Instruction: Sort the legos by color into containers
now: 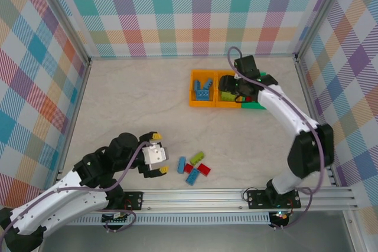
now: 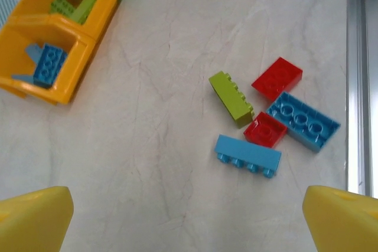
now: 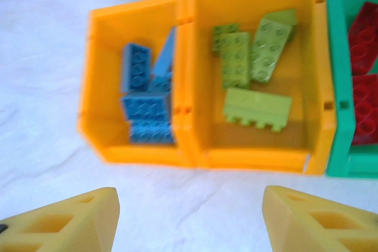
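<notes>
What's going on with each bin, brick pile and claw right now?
Left orange bin: holds blue bricks.
Right orange bin: holds lime bricks.
Green bin: holds red bricks.
Loose bricks: five, unsorted on the table.
Left gripper: open, empty.
Right gripper: open, empty.

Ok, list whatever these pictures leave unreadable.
- Green bin: in the top view it is mostly under the right arm. In the right wrist view it is cut off by the right edge, so its red bricks can't be counted.
- Right orange bin: in the top view its contents are partly covered by that arm.
- Blue bricks: in the right wrist view they are piled and blurred, so the count is unclear.
</notes>
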Available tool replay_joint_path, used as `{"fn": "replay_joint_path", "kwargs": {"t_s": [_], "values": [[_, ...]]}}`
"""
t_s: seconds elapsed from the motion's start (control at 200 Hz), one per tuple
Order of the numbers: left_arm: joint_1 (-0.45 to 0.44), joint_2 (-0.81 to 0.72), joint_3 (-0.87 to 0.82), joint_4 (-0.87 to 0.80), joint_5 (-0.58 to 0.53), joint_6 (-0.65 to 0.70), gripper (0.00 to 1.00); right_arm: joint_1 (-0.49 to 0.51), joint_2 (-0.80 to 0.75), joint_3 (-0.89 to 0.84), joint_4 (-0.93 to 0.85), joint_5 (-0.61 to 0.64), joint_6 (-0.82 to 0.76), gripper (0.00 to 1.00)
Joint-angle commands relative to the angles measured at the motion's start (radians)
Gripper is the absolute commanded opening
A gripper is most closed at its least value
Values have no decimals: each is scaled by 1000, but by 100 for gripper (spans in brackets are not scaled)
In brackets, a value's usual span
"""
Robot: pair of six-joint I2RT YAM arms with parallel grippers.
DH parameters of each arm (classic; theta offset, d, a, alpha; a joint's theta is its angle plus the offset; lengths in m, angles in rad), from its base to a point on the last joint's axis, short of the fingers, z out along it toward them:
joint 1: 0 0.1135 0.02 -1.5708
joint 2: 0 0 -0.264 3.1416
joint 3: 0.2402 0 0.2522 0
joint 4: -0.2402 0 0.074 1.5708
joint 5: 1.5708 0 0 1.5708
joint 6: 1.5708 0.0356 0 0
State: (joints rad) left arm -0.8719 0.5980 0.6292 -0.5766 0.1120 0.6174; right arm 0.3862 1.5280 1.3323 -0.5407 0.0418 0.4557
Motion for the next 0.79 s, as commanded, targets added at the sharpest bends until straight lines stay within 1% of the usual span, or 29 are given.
{"fn": "replay_joint_path", "kwargs": {"t_s": [0.0,0.085,0.18,0.265,0.325,0.37,0.445,0.515,0.63,0.79], "values": [[11,80,93,90,6,-265,100,6,-126,-132,60,-232,10,68],[-5,153,143,127,-108,-494,100,6,-211,-219,64,-329,21,69],[-29,209,142,193,-173,-757,100,8,-300,-307,76,-420,61,70],[-47,262,134,188,-241,-1041,99,26,-377,-383,113,-522,89,69],[-58,303,117,159,-278,-1245,94,56,-422,-406,95,-547,85,69],[-69,338,101,152,-272,-1349,94,80,-443,-409,64,-545,72,69],[-106,399,82,152,-267,-1441,93,113,-465,-413,27,-540,60,70],[-144,457,84,135,-285,-1484,92,137,-474,-425,21,-549,56,73],[-180,542,101,97,-277,-1538,86,166,-470,-436,16,-553,51,79],[-217,645,130,16,-278,-1607,77,174,-465,-451,14,-540,56,79]]}}
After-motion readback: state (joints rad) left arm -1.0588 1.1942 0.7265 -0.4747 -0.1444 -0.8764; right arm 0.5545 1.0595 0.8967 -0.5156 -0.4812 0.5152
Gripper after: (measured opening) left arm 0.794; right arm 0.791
